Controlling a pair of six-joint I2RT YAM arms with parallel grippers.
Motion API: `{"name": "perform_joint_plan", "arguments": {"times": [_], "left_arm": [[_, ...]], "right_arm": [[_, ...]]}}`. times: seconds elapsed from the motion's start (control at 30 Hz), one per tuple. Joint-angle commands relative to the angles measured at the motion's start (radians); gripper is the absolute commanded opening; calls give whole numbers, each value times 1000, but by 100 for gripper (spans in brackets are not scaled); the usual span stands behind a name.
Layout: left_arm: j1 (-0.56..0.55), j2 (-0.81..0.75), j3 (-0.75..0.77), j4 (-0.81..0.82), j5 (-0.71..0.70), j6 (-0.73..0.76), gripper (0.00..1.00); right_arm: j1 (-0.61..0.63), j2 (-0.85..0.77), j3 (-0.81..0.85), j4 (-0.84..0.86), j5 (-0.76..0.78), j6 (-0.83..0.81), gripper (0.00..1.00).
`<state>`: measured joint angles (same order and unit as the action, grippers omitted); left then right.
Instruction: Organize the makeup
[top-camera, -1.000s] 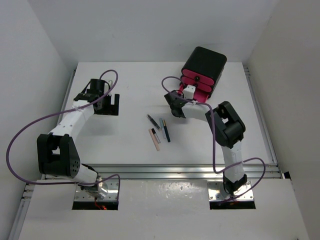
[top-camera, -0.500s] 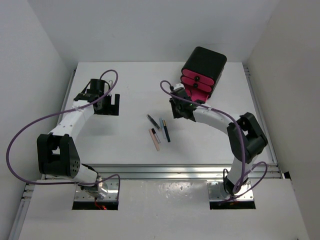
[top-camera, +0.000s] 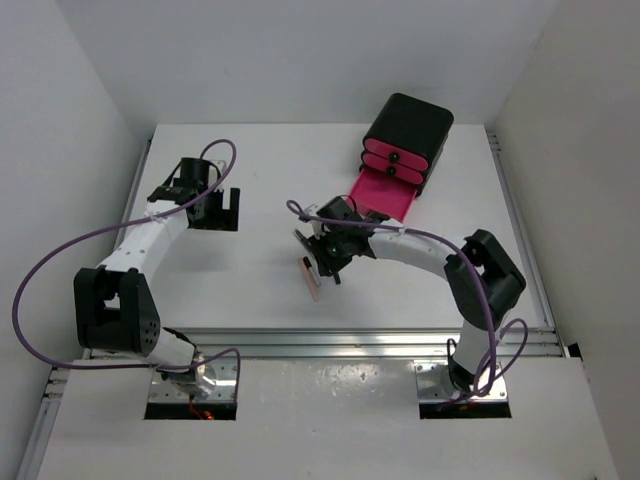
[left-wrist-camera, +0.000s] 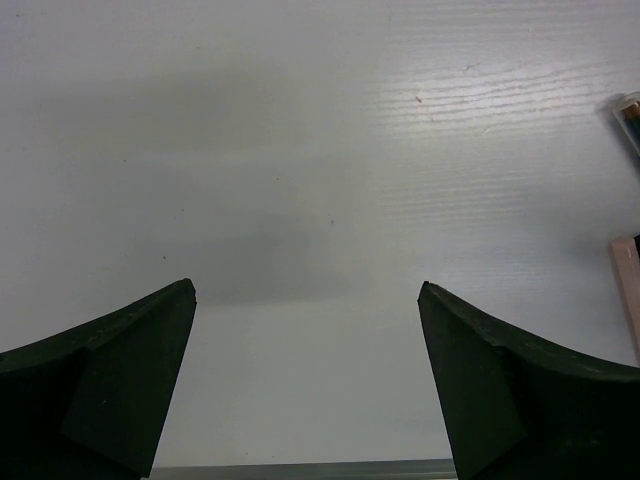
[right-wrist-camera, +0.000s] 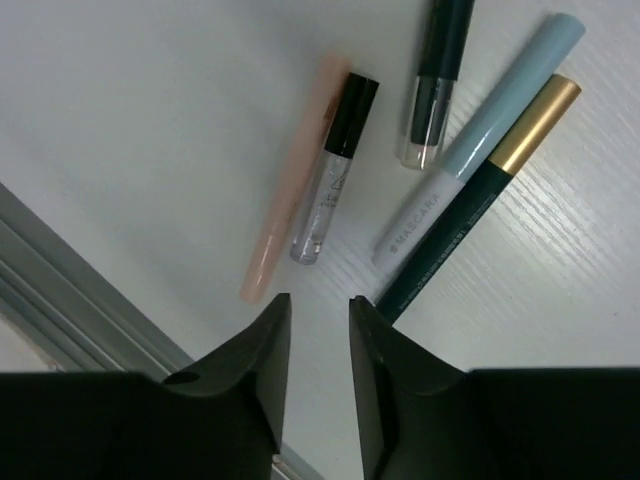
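Several slim makeup items lie together at the table's middle. In the right wrist view I see a peach pencil, a clear tube with a black cap, a black tube, a pale-blue mascara and a dark green pencil with a gold cap. My right gripper hovers just above them, its jaws a narrow gap apart and empty. My left gripper is wide open and empty over bare table at the far left. The puff and palettes are out of view.
The black box stands at the back right, its lowest pink drawer pulled out toward the middle. The peach pencil's end shows at the right edge of the left wrist view. A metal rail runs along the near edge.
My right arm has swung from the box's drawers down and left to above the pencils. The lowest pink drawer now stands pulled out. The left arm has not moved.
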<state>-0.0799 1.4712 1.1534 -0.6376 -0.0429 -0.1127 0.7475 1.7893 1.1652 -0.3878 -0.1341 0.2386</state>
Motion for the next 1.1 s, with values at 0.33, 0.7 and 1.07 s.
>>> {"name": "perform_joint_plan", "arguments": {"times": [0.33,0.7,1.07], "left_arm": [[-8,-40,-14,27,6,2,100],[-8,-49,-23,36,-22,11,100],[-8,-40,-23,36,-31,11,100]], "right_arm": [[-4,166,261,-37,30,-123,40],[-16,461,540,-19,129,-167,46],[-30,509,534,-25,185,-124,33]]}}
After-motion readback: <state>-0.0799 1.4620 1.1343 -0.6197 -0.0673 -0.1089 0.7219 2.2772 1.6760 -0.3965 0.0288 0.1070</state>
